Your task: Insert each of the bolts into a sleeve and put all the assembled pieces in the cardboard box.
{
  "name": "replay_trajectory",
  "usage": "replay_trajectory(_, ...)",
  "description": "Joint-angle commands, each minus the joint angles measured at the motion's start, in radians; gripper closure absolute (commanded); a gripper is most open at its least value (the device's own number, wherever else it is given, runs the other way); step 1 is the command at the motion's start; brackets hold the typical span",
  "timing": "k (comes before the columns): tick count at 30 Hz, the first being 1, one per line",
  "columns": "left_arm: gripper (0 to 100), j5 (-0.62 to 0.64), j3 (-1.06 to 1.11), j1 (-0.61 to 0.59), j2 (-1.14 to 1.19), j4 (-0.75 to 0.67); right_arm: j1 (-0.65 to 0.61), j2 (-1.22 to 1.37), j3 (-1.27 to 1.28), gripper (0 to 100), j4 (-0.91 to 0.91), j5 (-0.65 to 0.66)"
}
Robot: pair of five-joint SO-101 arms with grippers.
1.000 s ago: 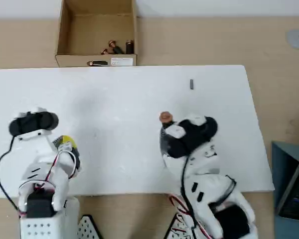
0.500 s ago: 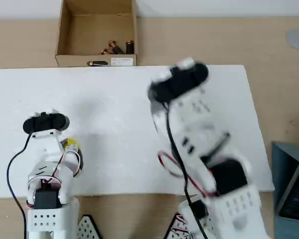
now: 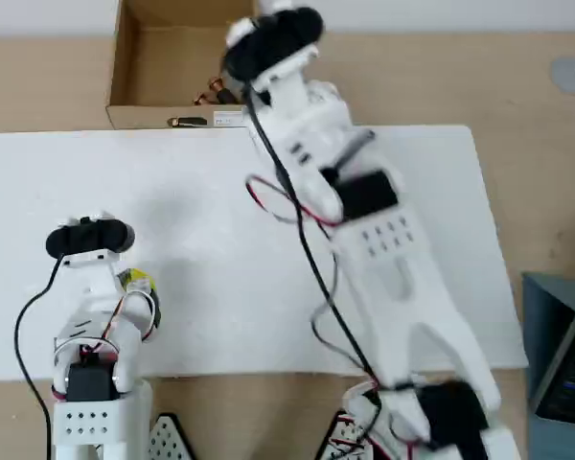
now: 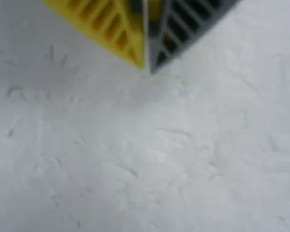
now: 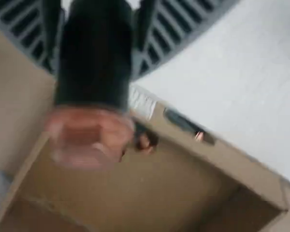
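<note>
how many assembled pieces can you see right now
3 at least: a piece in the right end effector over the box, one on its front edge, one inside by the arm. The arm may hide more.

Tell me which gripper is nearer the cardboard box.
Right. The right gripper, shut on an assembled piece, hangs over the cardboard box at its edge nearest the white mat. The left gripper sits low over the mat, well short of the box.
</note>
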Motion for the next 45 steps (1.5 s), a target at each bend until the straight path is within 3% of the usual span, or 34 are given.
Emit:
replay_trajectory(1,100,0.000,-0.003,-0.009,-0.010,-0.017,0.028,0.134,-0.173,98.9,-0.084,0.031)
replay_trajectory(19,100,0.000,-0.003,-0.009,-0.010,-0.017,0.062,0.840,-0.806,98.8,-0.144,0.034)
replay_trajectory(25,100,0.000,-0.003,-0.009,-0.010,-0.017,0.061,1.020,-0.970,98.8,-0.144,0.153)
replay_trajectory(32,100,0.000,-0.003,-0.009,-0.010,-0.017,0.051,1.147,-1.112,98.3,-0.101,0.244)
replay_trajectory(38,100,0.000,-0.003,-0.009,-0.010,-0.017,0.045,1.196,-1.196,85.0,0.003,0.249)
replay_trajectory(45,100,0.000,-0.003,-0.009,-0.010,-0.017,0.041,1.231,-1.247,85.7,0.006,0.249)
